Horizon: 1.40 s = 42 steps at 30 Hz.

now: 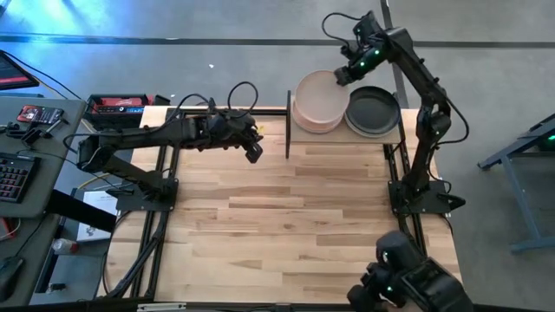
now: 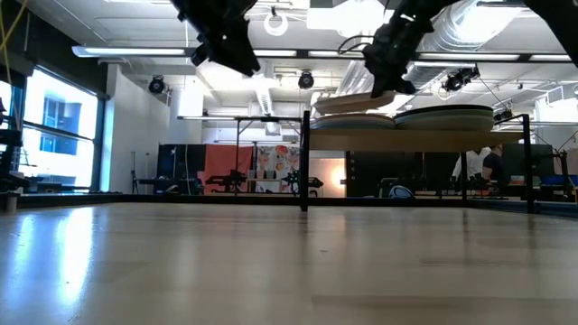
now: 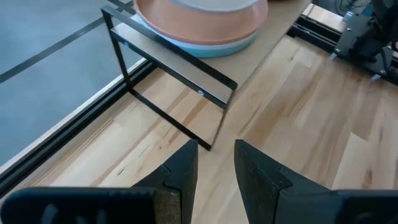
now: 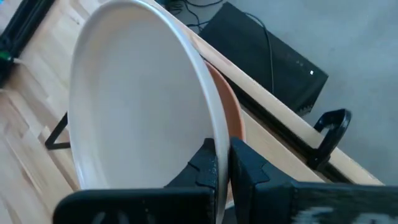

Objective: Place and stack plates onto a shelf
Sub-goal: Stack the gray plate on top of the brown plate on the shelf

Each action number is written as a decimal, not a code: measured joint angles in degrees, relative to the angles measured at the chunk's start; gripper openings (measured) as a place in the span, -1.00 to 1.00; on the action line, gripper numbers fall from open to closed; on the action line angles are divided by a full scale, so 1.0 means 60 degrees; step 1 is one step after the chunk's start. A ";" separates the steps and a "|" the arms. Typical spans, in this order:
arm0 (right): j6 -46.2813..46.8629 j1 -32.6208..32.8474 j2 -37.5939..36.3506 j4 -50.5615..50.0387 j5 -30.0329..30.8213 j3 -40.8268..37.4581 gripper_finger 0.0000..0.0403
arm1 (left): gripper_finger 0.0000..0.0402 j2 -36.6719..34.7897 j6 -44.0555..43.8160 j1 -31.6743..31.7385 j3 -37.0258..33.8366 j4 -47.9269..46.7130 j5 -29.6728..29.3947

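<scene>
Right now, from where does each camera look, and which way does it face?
High: overhead, facing down; both arms, shelf.
Low: tabletop height, facing level; both tools above.
Left wrist: behind open left tool, facing shelf's pink plate.
Right wrist: behind right tool, shut on white plate.
All share the shelf's plates.

A large light-wood plank tabletop [image 1: 286, 217] is seen filling the middle of the high view, its surface bare apart from the shelf [image 1: 299, 139] set at its far edge, upper right of centre in the frame. The shelf, a small wooden board raised on black metal posts, is loaded with two stacks side by side. The left stack [image 1: 318, 106], topped in the overhead frame by a beige plate, is shown in the left wrist view with a pale teal plate [image 3: 242, 42] lowest and a terracotta one above. The right stack is capped by a black plate [image 1: 374, 111].
</scene>
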 joint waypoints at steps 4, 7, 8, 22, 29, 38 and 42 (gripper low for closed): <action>0.0223 0.0086 0.0202 0.0003 0.0071 0.0000 -1.00 | -0.54 0.0000 0.0000 0.0161 0.0000 -0.0004 -0.0012; 0.0251 0.0308 0.0377 0.0003 0.0271 0.0000 -1.00 | -0.53 0.0004 0.0000 0.0257 0.0000 -0.0004 -0.0013; 0.0251 0.0376 0.0428 -0.0004 0.0450 0.0000 -1.00 | -0.53 0.0004 0.0000 0.0281 0.0000 -0.0004 -0.0010; 0.0310 0.0739 0.0566 -0.0146 0.1298 0.0004 -0.91 | -0.54 0.0011 0.0000 0.0301 0.0000 -0.0095 -0.0003; 0.0069 0.0943 0.0566 -0.0123 0.1856 0.0004 -0.59 | -0.54 0.0011 0.0164 0.0301 0.0000 -0.0094 0.0000; 0.0073 0.0923 0.0551 -0.0073 0.1680 0.0004 -0.44 | -0.54 0.0011 0.0237 0.0298 0.0000 -0.0095 -0.0002; 0.0247 0.0920 0.0544 -0.0168 0.0828 0.0004 -0.43 | -0.54 0.0011 0.0237 0.0298 0.0000 -0.0095 0.0000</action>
